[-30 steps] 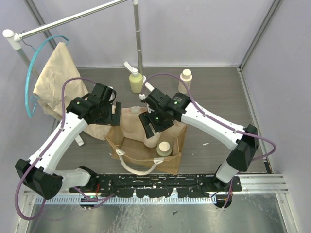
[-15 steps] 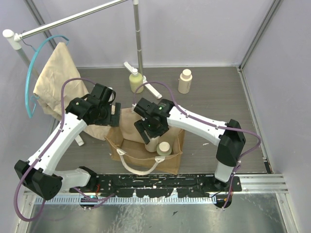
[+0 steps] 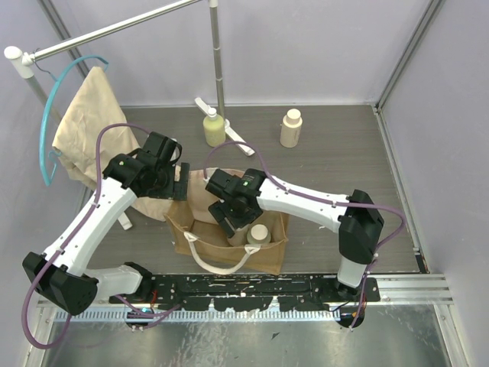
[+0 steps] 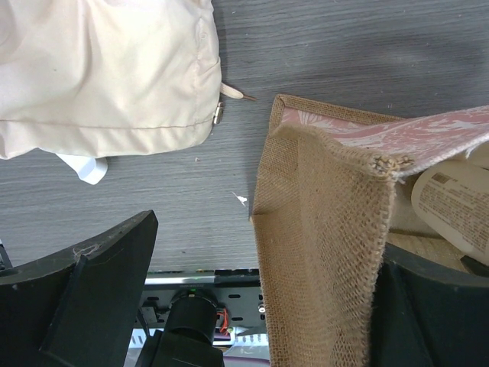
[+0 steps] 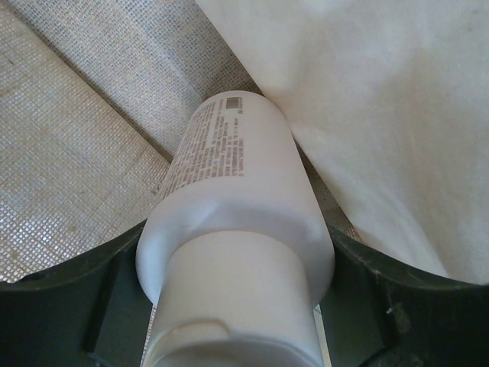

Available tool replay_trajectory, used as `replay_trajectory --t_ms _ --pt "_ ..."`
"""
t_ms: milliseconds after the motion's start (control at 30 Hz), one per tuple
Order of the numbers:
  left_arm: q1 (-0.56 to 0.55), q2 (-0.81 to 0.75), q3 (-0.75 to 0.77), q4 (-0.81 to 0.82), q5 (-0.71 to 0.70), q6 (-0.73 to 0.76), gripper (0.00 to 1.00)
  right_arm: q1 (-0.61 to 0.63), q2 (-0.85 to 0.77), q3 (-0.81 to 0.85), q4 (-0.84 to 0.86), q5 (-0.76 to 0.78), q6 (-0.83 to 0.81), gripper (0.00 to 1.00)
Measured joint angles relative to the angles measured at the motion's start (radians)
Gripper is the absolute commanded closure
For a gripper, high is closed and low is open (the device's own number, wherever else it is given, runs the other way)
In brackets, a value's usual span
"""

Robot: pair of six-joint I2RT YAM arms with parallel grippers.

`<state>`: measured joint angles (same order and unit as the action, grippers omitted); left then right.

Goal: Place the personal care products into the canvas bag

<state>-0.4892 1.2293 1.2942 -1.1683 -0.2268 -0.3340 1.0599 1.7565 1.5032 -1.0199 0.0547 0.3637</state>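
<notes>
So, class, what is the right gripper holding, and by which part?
The right gripper holds a cream bottle at its shoulder, just below the cap.

Tan woven bag [image 4: 321, 252] with a pink leaf-print rim. White bottle [image 5: 233, 176] with fine grey print. Upper centre, yellow-green pump bottle [image 3: 214, 130]. Beige cloth [image 3: 88, 126], blue hanger [image 3: 52, 115], dark grey woodgrain table [image 3: 344, 153].

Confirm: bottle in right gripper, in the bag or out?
In. Right wrist view shows the cream bottle, clamped by the right gripper, between the canvas bag woven walls.
</notes>
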Motion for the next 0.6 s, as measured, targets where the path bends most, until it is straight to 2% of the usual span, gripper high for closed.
replay_trajectory --t_ms 333,367,500,600 --pt "0.000 0.000 0.000 0.000 0.001 0.000 0.02 0.003 -0.017 -0.119 0.042 -0.025 -0.028 0.99" --pt "0.000 0.000 0.000 0.000 0.001 0.000 0.02 0.003 -0.019 -0.122 0.040 -0.026 -0.032 0.96" --pt "-0.001 0.000 0.000 0.000 0.001 0.000 0.02 0.005 -0.020 -0.123 0.041 -0.025 -0.040 0.53" --pt "-0.001 0.000 0.000 0.000 0.001 0.000 0.02 0.005 -0.020 -0.120 0.038 -0.023 -0.040 0.30"
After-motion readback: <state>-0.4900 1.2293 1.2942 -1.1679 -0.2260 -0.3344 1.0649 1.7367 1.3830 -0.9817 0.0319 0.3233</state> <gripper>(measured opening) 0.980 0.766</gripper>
